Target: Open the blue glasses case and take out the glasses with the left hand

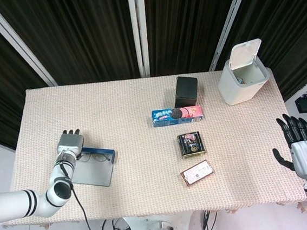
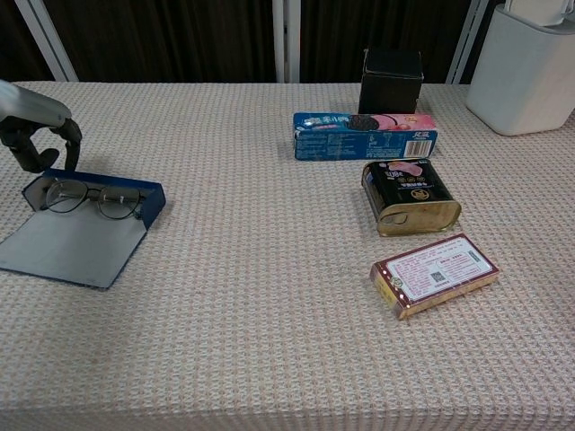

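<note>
The blue glasses case (image 1: 91, 173) (image 2: 70, 249) lies open on the table's left side, its grey-lined lid flat toward the near edge. Thin dark-framed glasses (image 1: 95, 156) (image 2: 92, 198) rest in the blue tray part. My left hand (image 1: 69, 142) (image 2: 38, 128) hovers at the case's far-left corner, just beside the glasses' left lens, its fingers curved downward and apart with nothing between them. I cannot tell whether a fingertip touches the case rim. Off the table's right edge, my right hand (image 1: 302, 145) is raised with fingers spread and empty; the chest view does not show it.
A cookie box (image 1: 177, 115) (image 2: 364, 135), a black box (image 1: 186, 91) (image 2: 392, 80), a tin can (image 1: 191, 144) (image 2: 411, 197) and a small flat packet (image 1: 197, 172) (image 2: 434, 274) sit mid-table. A white bin (image 1: 242, 74) (image 2: 528, 72) stands at the far right.
</note>
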Tool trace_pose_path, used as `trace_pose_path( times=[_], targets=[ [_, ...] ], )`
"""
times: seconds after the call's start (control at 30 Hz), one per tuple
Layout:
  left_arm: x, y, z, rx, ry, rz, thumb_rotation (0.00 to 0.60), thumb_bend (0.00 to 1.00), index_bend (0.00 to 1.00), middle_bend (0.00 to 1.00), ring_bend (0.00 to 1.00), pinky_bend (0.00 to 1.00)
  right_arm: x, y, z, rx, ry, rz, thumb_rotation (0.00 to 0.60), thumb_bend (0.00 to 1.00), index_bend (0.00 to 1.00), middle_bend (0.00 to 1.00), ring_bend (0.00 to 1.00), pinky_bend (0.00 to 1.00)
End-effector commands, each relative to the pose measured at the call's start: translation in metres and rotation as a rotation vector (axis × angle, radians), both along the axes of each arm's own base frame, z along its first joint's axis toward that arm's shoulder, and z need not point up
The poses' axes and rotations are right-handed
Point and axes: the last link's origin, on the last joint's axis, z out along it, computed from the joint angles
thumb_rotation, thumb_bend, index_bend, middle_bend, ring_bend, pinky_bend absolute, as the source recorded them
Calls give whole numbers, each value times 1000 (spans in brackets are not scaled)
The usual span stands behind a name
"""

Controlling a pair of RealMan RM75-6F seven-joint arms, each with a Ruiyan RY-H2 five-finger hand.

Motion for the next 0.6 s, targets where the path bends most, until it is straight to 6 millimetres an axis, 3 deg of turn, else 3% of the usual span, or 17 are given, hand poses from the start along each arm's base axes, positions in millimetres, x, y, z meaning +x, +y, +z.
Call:
trace_pose_path(
  times=[0.03,0.47,0.6],
  targets=[
    [2,-7,3,-52,-3,42,600,720,375,0,0,3,0,0,0,1,1,1,600,281,0,0,0,0],
    [12,-16,11,-93,-29,79,600,710,378,0,0,16,4,-2,-1,9,6,13,600,284,0,0,0,0],
    [19,-10,15,-35,-91,23,600,641,217,0,0,39,4,-2,-1,6,6,12,600,285,0,0,0,0]
  ],
)
